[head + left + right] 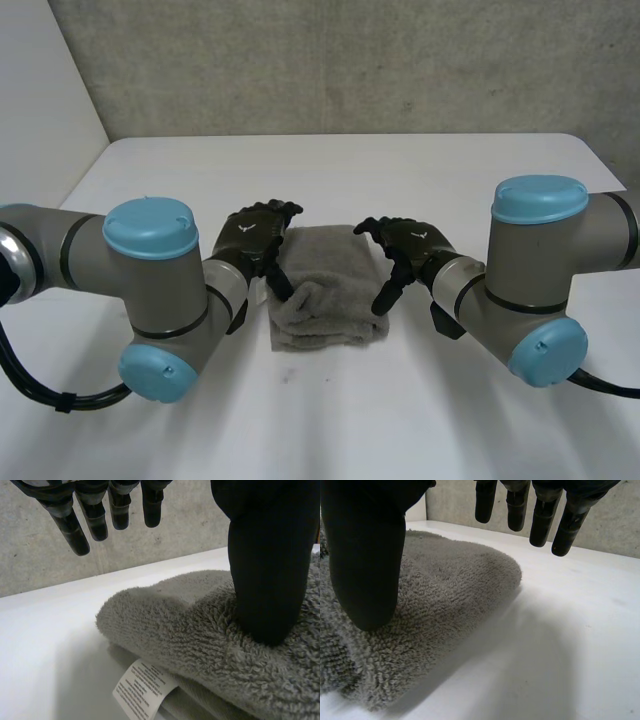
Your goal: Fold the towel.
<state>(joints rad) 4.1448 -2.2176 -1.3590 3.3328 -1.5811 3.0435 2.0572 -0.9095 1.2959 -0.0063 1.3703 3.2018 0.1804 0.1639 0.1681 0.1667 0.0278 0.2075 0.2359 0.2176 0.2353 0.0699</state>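
Now | towel (325,285): folded small, middle of counter (330,170), label (142,687) poking out at 9 o'clock | left hand (252,238): wide, thumb pressing towel's 9 o'clock edge, fingers clear above | right hand (410,245): wide, thumb on 3 o'clock edge | step: likely final flattening; press evenly, lift thumbs straight up so layers don't drag.

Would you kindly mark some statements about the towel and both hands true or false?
The grey towel lies folded on the white table. True.
The thumb of the left hand rests on the towel. True.
The right hand holds the towel in the air. False: it lies on the table under that hand's thumb.
Both hands are at one side of the towel. False: one at each side.
A white label shows at the towel's edge. True.
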